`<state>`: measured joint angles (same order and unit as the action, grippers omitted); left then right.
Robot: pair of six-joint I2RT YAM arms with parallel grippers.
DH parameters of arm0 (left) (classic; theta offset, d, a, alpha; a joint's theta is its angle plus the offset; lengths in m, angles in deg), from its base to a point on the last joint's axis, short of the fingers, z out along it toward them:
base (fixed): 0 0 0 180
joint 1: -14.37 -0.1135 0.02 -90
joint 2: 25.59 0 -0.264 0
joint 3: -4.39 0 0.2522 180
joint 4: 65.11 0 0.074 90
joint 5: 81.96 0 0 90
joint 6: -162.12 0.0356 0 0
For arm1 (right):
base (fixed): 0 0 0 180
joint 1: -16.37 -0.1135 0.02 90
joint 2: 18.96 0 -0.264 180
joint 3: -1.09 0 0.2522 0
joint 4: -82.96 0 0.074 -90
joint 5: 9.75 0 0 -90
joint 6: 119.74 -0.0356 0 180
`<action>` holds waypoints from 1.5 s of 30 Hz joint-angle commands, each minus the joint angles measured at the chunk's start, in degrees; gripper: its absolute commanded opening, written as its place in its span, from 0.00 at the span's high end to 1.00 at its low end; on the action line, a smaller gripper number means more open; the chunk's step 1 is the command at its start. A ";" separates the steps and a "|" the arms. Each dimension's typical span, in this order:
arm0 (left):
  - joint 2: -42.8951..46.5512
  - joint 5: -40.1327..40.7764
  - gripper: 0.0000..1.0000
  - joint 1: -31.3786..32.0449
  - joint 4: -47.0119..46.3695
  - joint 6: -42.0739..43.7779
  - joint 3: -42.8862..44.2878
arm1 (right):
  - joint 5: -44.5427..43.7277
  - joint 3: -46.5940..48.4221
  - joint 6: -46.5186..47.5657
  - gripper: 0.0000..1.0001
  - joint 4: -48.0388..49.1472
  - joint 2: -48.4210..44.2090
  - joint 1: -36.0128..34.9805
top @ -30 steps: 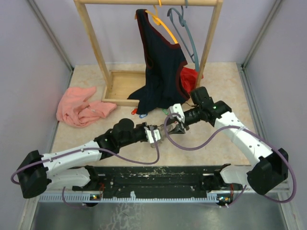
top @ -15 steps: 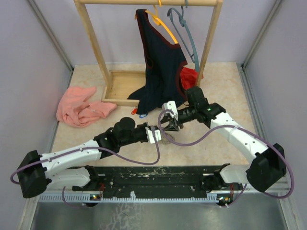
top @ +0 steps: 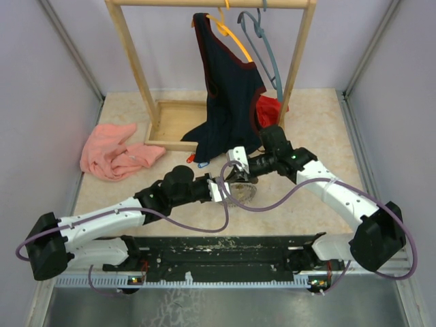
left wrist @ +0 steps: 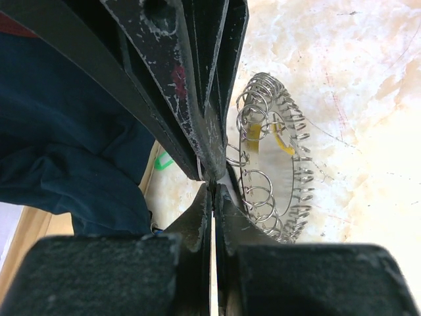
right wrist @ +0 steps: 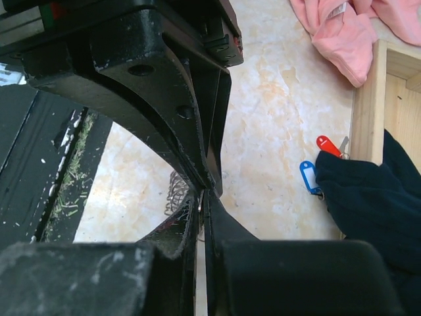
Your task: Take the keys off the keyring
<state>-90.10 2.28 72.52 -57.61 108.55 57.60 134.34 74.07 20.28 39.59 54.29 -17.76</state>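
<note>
Wire basket lies below the closed left gripper.

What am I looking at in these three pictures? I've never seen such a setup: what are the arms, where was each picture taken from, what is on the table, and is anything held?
These are two robot arms bolted at the near edge of a table, each ending in a two-finger claw. The wide picture looks down from above and behind them. The other two come from a camera on each wrist, so black fingers fill them. Between the arms is a coiled-wire basket holding a yellow tag. A red tag and a blue tag lie apart from it, beside a dark garment hanging on a wooden rack. A pink cloth lies to the left. The left claw and the right claw are both shut, tip to tip in the air above the basket. What they pinch is hidden.
</note>
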 commanded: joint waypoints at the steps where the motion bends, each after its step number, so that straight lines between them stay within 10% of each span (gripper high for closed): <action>1: 0.30 0.16 1.00 0.48 -1.73 -0.34 2.94 | -1.15 1.25 0.75 1.00 -0.09 -0.77 -0.68; 7: 1.32 2.19 0.98 0.47 -3.05 -2.57 2.61 | -2.80 1.66 -2.58 1.00 1.34 -1.10 -0.68; 12: 4.04 4.45 0.70 0.47 -6.92 -5.63 -0.06 | -2.38 1.65 -8.99 1.00 4.91 -1.27 -0.23; 20: 12.65 8.73 0.51 -0.15 -17.54 -11.67 -9.25 | 2.62 -1.02 -23.69 1.00 16.56 -0.45 2.48; 31: 23.56 -0.44 0.33 -13.02 -43.55 -48.68 -25.44 | 9.00 -9.16 -60.12 1.00 54.74 1.77 8.58; 35: 18.37 -10.32 0.32 -19.92 -57.64 -63.28 -28.21 | 8.47 -15.57 -79.44 1.00 83.77 3.21 10.69; 45: -6.94 -19.96 0.53 -23.35 -90.31 -83.88 -23.97 | 4.16 -21.24 -91.65 1.00 101.63 2.97 13.43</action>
<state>-91.24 -12.52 49.57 -129.34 34.34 30.91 140.24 53.70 -63.65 126.60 58.36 -5.21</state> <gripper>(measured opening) 0.481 0.009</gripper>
